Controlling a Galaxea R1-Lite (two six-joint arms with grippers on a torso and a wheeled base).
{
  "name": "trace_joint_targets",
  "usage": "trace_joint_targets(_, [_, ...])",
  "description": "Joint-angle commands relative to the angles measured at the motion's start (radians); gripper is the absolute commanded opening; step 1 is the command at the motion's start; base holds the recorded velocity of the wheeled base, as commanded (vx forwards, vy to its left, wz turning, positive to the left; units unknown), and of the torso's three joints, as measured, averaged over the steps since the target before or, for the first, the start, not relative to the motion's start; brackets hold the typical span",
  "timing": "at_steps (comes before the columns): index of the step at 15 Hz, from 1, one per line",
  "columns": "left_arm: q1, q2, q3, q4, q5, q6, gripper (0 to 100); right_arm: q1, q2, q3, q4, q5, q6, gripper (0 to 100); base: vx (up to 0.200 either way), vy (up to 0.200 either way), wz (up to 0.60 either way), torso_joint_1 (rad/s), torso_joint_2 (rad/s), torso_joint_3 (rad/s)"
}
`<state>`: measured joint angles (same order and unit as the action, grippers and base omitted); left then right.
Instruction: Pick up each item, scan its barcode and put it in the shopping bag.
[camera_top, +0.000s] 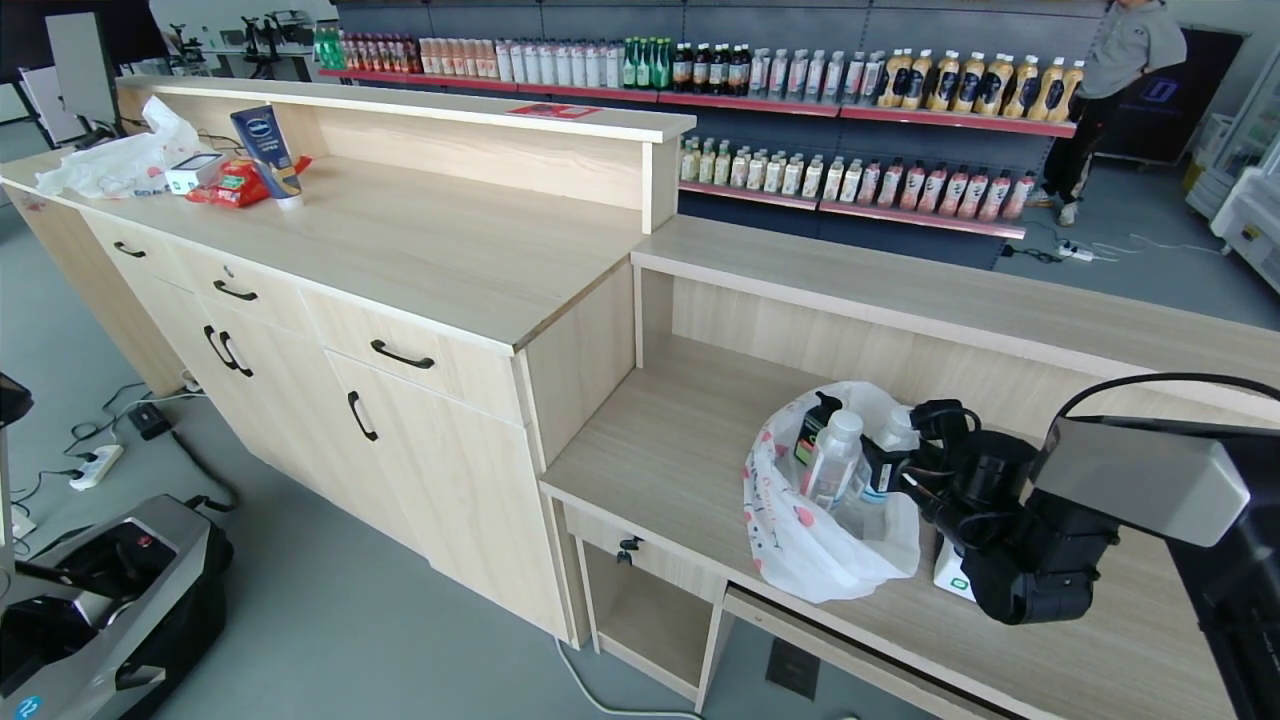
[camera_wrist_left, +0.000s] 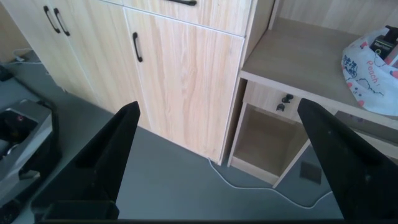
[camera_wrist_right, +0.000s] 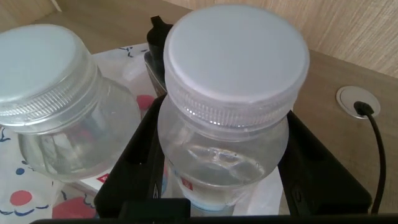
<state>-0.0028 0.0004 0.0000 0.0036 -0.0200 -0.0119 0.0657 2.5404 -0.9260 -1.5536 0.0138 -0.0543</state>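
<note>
A white shopping bag (camera_top: 800, 540) with red prints stands open on the low desk (camera_top: 670, 450). Inside it are a clear bottle with a white cap (camera_top: 835, 455) and a dark bottle (camera_top: 812, 420). My right gripper (camera_top: 890, 468) is at the bag's mouth, shut on a second clear white-capped bottle (camera_wrist_right: 236, 93), held upright beside the other clear bottle (camera_wrist_right: 50, 81). The black fingers (camera_wrist_right: 134, 162) press on both sides of the held bottle. My left gripper (camera_wrist_left: 217, 168) hangs open over the floor, facing the cabinet doors, with nothing between its fingers.
A small white device (camera_top: 955, 578) lies on the desk under my right wrist. On the high counter (camera_top: 420, 240), far left, lie a white plastic bag (camera_top: 105, 165), a blue tube (camera_top: 265, 150), a red packet (camera_top: 235, 185) and a white box (camera_top: 195, 172). Drink shelves (camera_top: 850, 110) stand behind.
</note>
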Motion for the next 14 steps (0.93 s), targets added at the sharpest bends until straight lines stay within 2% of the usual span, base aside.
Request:
trace_joint_targets(1, [0.000, 0.001, 0.000, -0.001, 0.000, 0.000, 100, -0.001, 0.024, -0.008, 0.000, 0.002, -0.003, 0, 0.000, 0.000, 0.00, 0.000, 0.00, 0.000])
trace_joint_targets(14, [0.000, 0.001, 0.000, -0.001, 0.000, 0.000, 100, -0.001, 0.061, -0.008, -0.017, 0.003, -0.010, 0, 0.000, 0.000, 0.00, 0.000, 0.00, 0.000])
